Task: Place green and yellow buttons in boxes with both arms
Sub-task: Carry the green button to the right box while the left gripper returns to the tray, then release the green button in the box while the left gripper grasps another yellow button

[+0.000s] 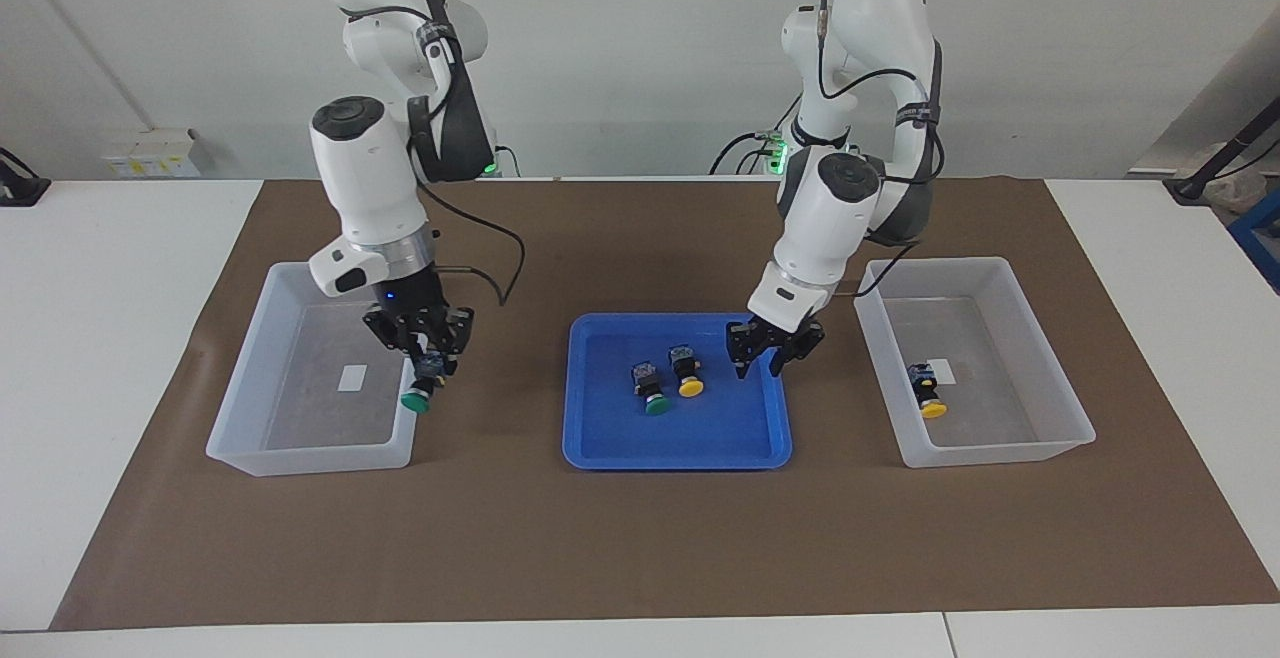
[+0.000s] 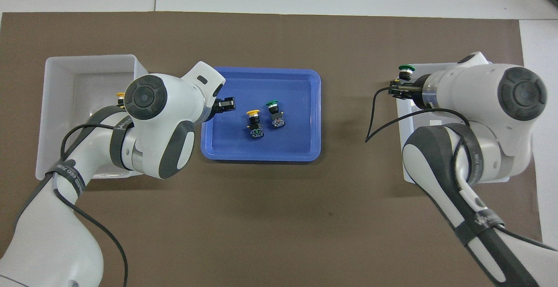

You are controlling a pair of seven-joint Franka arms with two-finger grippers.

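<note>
My right gripper is shut on a green button, holding it over the tray-side rim of the box at the right arm's end; the button also shows in the overhead view. My left gripper is open and empty, over the blue tray's edge toward the left arm's end. In the tray lie a green button and a yellow button, side by side. A yellow button lies in the other box, at the left arm's end.
The boxes and the tray stand in a row on a brown mat over the white table. A cable hangs from the right arm's wrist.
</note>
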